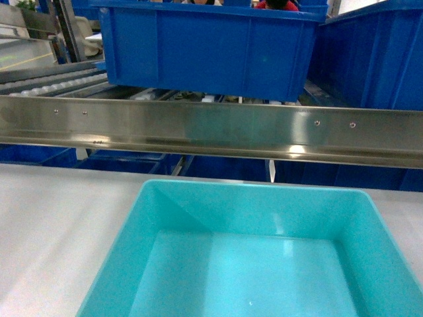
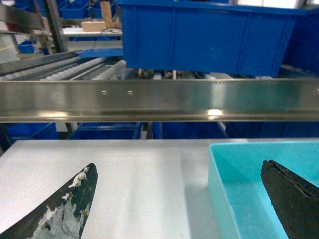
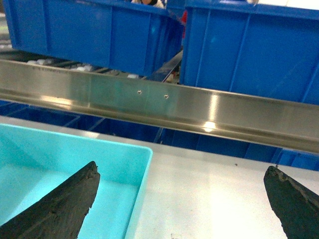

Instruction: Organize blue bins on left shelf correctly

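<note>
The bin (image 1: 264, 264) was pale turquoise, the crates (image 1: 211, 46) behind a deep royal blue. The shelf rail (image 1: 198, 132) was silvery steel, the worktop (image 1: 59, 231) light grey. The left pincer (image 2: 179, 199) was black, flecked white on one finger.

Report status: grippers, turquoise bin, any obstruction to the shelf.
Left gripper open, short of the bin's left wall. Right gripper open, short of its right wall. Turquoise bin empty, on the table. Steel shelf rail directly ahead.
</note>
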Robot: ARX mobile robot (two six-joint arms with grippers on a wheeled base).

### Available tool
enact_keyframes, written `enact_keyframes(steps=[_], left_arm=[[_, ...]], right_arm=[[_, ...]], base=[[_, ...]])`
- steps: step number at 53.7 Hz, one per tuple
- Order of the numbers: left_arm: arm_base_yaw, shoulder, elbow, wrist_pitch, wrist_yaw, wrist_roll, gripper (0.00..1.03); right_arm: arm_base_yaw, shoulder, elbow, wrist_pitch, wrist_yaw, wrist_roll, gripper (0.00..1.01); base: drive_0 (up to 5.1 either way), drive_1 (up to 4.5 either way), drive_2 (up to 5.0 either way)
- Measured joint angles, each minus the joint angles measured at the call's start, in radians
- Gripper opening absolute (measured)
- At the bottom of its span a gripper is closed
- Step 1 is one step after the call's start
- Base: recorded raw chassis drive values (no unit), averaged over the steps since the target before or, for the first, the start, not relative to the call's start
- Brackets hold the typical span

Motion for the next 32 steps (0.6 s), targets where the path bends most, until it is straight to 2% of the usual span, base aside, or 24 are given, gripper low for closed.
enact_keyframes(steps=[2, 7, 10, 13, 14, 16, 19, 21, 24, 26, 29, 32], left_arm=[[-0.008, 0.061, 0.005, 0.033, 0.001, 0.000, 0.98], [-0.032, 0.333, 0.066, 0.170, 0.014, 0.003, 0.98], [-0.033, 0.385, 0.089, 0.156, 0.025, -0.003, 0.98], [-0.052, 0.471, 0.129, 0.126, 0.060, -0.033, 0.98], [-0.064, 0.537, 0.180, 0.089, 0.080, -0.066, 0.98], [-0.089, 0.653, 0.275, 0.091, 0.087, -0.100, 0.98], [-0.127, 0.777, 0.352, 0.081, 0.080, -0.125, 0.98], [-0.150, 0.842, 0.385, 0.032, 0.077, -0.148, 0.98], [-0.188, 0.928, 0.417, 0.007, 0.068, -0.185, 0.98], [-0.211, 0.981, 0.418, -0.005, 0.035, -0.201, 0.98], [-0.242, 1.028, 0.418, -0.016, 0.005, -0.240, 0.98], [-0.253, 1.057, 0.418, -0.029, -0.013, -0.256, 0.98]], right_arm=[[0.014, 0.059, 0.001, 0.040, 0.000, -0.001, 0.98], [0.065, 0.358, 0.029, 0.245, 0.004, -0.004, 0.98], [0.075, 0.437, 0.049, 0.303, 0.004, -0.004, 0.98], [0.086, 0.579, 0.106, 0.341, -0.012, -0.005, 0.98], [0.088, 0.671, 0.151, 0.304, -0.016, -0.001, 0.98], [0.087, 0.755, 0.215, 0.214, -0.035, 0.017, 0.98], [0.078, 0.832, 0.293, 0.111, -0.063, 0.036, 0.98], [0.064, 0.888, 0.310, 0.056, -0.089, 0.037, 0.98], [0.039, 0.985, 0.331, 0.062, -0.095, 0.018, 0.98], [0.032, 1.041, 0.335, 0.070, -0.096, 0.002, 0.98], [0.033, 1.098, 0.346, 0.088, -0.094, -0.016, 0.98], [0.033, 1.126, 0.346, 0.101, -0.085, -0.027, 0.98]], base=[[0.0, 0.00, 0.0], [0.0, 0.00, 0.0], [0.0, 0.00, 0.0], [0.0, 0.00, 0.0], [0.0, 0.00, 0.0], [0.0, 0.00, 0.0], [0.0, 0.00, 0.0], [0.0, 0.00, 0.0], [0.0, 0.00, 0.0], [0.0, 0.00, 0.0], [0.0, 0.00, 0.0], [0.0, 0.00, 0.0]])
